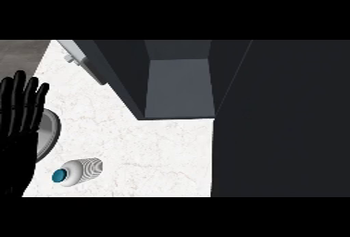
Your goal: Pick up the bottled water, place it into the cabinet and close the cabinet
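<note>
White marbled stone forms the counter [157,148], and on it, near its front edge, stands the clear ribbed water bottle with a teal cap [77,171], untouched. The left hand [19,120] rests at the view's left edge, fingers straight and pointing up, holding nothing. Behind stands the dark grey cabinet [178,83], its door [85,60] swung open to the right.

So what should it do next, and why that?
Probably bring a hand down to the bottle and close round it. It stands upright on the counter, untouched, blue cap towards the left edge. The cabinet already stands open, so nothing else comes first. The left hand is nearest, resting open, fingers up; the right hand is out of view.
</note>
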Available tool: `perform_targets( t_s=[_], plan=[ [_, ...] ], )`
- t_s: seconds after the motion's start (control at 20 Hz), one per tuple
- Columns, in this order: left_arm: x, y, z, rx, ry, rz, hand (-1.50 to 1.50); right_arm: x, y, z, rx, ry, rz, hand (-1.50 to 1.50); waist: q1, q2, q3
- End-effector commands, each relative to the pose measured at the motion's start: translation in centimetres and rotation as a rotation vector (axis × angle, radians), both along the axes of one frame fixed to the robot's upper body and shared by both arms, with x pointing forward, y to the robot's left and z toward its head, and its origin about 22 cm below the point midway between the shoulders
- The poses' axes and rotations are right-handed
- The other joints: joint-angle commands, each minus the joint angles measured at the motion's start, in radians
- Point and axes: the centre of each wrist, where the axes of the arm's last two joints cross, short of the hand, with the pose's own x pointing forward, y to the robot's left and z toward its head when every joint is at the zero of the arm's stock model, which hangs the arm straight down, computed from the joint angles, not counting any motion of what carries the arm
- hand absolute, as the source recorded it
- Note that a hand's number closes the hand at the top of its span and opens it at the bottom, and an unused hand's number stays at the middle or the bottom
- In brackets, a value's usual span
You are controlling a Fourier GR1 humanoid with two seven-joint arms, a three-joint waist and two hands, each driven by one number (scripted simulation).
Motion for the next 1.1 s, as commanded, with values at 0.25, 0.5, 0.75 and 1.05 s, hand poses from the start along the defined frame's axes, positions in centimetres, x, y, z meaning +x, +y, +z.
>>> perform_targets(
  t_s=[0.25,0.5,0.75,1.05],
  plan=[
    [-7.8,2.6,0.0,-0.04,-0.109,0.119,-1.5,-4.3,-2.1,-1.5,-0.092,0.143,-0.045,-1.5,0.035,-0.036,-0.018],
    [-11.0,1.7,-1.2,-0.344,0.087,0.095,-1.5,-7.8,-0.5,-1.1,0.04,0.246,0.16,-1.5,0.031,-0.04,-0.018],
    [-14.9,0.8,-1.7,-0.365,0.108,0.083,-1.5,-10.7,-0.8,1.2,0.035,0.24,0.152,-1.5,0.035,-0.037,-0.017],
    [-17.0,2.7,-3.1,-0.327,0.098,0.101,-1.5,-12.2,-0.7,0.9,0.028,0.24,0.169,-1.5,0.028,-0.036,-0.017]
  ],
)
